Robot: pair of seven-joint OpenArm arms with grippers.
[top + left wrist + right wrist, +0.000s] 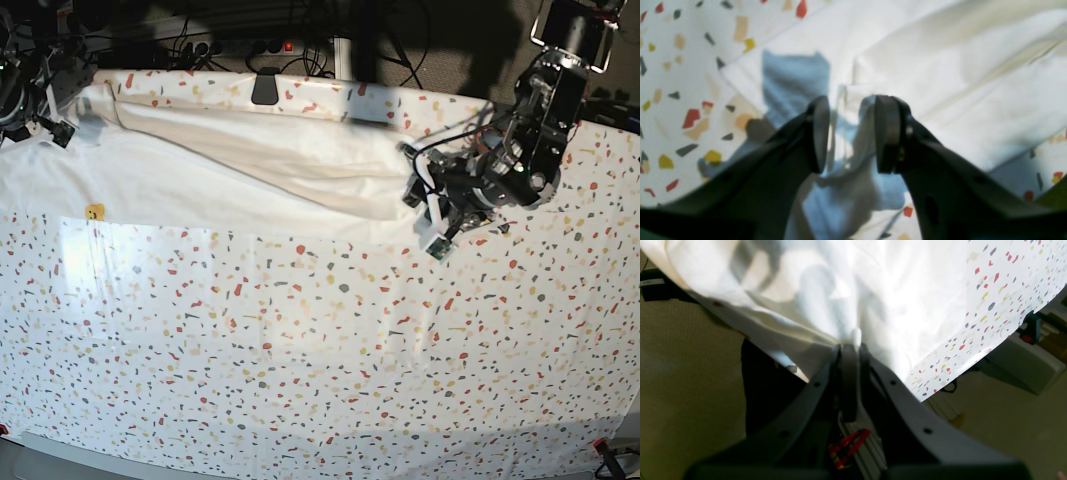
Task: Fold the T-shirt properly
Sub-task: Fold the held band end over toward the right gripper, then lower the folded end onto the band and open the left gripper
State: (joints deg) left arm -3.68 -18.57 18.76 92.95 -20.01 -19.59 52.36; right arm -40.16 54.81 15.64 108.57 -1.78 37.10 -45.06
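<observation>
The white T-shirt (250, 165) lies spread across the far half of the speckled table cover (320, 340), plain side up, with a long fold running left to right. My left gripper (428, 218) is at the shirt's right end. In the left wrist view its jaws (848, 133) stand apart, with a bunched fold of the shirt (853, 146) rising between them. My right gripper (62, 125) is at the far left corner. In the right wrist view (849, 346) it is shut on a pinch of shirt cloth (856, 335), and the shirt (840, 290) stretches away from it.
A small yellow tag (95, 212) sits on the shirt's left part. A black clip (265, 88) holds the cover at the back edge, with cables behind it. In the right wrist view the table edge (940, 380) drops to the floor, and a clamp (1028, 330) grips the edge.
</observation>
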